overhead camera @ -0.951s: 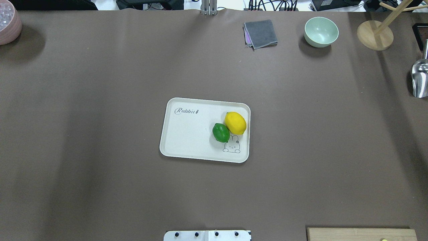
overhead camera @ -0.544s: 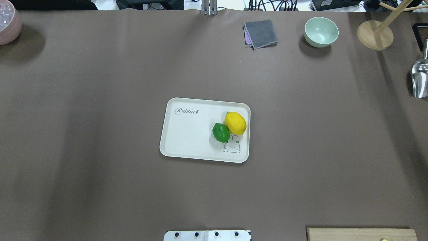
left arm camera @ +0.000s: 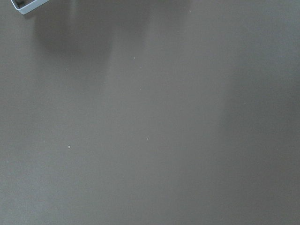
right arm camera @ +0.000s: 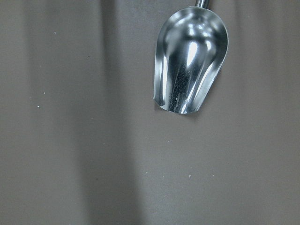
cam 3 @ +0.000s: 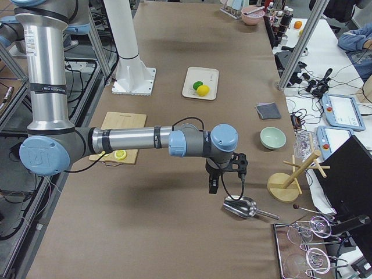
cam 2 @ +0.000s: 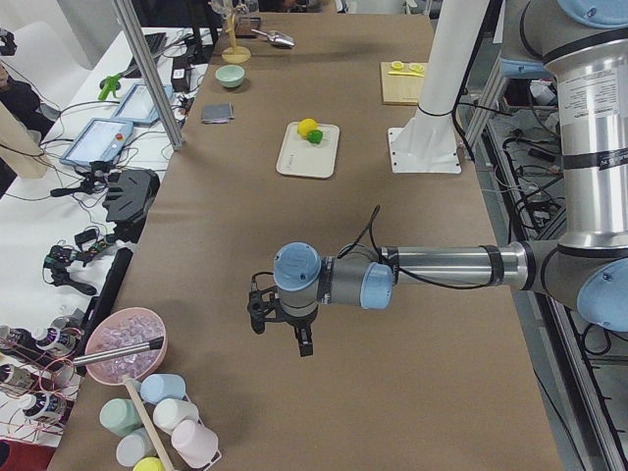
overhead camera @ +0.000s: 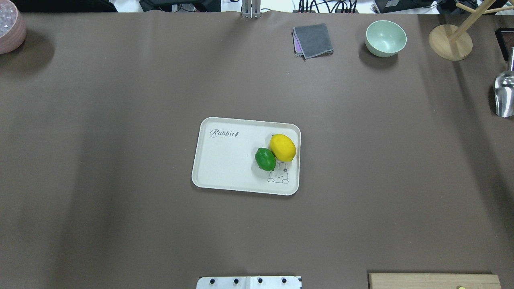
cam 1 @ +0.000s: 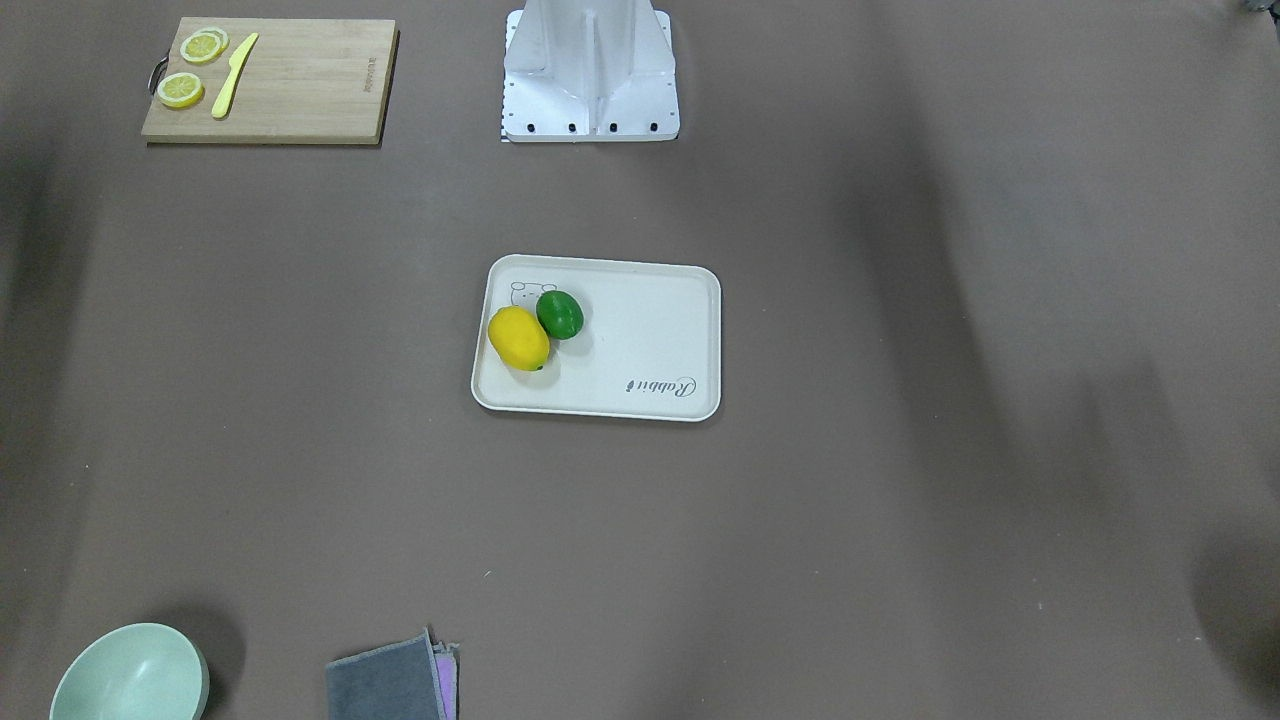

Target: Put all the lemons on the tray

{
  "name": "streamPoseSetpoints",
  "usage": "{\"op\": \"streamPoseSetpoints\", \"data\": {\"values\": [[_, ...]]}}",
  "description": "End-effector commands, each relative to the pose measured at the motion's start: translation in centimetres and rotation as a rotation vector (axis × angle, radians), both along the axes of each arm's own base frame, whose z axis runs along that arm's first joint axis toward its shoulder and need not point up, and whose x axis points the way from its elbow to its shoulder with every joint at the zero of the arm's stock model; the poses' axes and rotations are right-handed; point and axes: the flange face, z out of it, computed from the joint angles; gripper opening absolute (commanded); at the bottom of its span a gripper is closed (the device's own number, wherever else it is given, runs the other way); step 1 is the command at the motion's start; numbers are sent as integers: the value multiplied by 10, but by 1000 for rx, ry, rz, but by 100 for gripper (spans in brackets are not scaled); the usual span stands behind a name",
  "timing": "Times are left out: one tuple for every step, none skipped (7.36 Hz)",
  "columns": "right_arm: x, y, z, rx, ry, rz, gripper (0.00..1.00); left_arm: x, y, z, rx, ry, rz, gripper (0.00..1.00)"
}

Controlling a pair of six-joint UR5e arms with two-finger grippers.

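The cream-white tray [overhead camera: 225, 160] lies at the table's middle, also in the front-facing view [cam 1: 640, 330]. The yellow lemon [overhead camera: 282, 147] and the green lemon [overhead camera: 265, 159] lie on it, touching, beside the rabbit drawing; both show in the front-facing view too, yellow [cam 1: 518, 338] and green [cam 1: 560, 314]. My left gripper [cam 2: 280, 334] hangs over bare table far from the tray, seen only in the left side view. My right gripper [cam 3: 226, 177] hangs near a metal scoop, seen only in the right side view. Both are open.
A wooden cutting board [cam 1: 290, 80] with lemon slices and a yellow knife lies near the robot base [cam 1: 590, 70]. A green bowl [overhead camera: 385, 38], grey cloth [overhead camera: 313, 40], wooden stand [overhead camera: 449, 42], metal scoop [right arm camera: 190, 65] and pink bowl [overhead camera: 10, 26] sit at the edges.
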Motion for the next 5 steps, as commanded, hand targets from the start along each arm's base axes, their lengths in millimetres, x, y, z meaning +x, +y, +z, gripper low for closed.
{"op": "streamPoseSetpoints", "data": {"values": [[0,0,0,-1,-1,1,100,0,1,-1,-4,-1,-6,98],[0,0,0,2,-1,0,100,0,1,1,-5,-1,-3,98],[0,0,0,2,-1,0,100,0,1,0,-3,-1,-5,98],[0,0,0,2,-1,0,100,1,1,1,-6,0,-3,98],[0,0,0,1,-1,1,100,1,1,2,-3,0,1,98]]}}
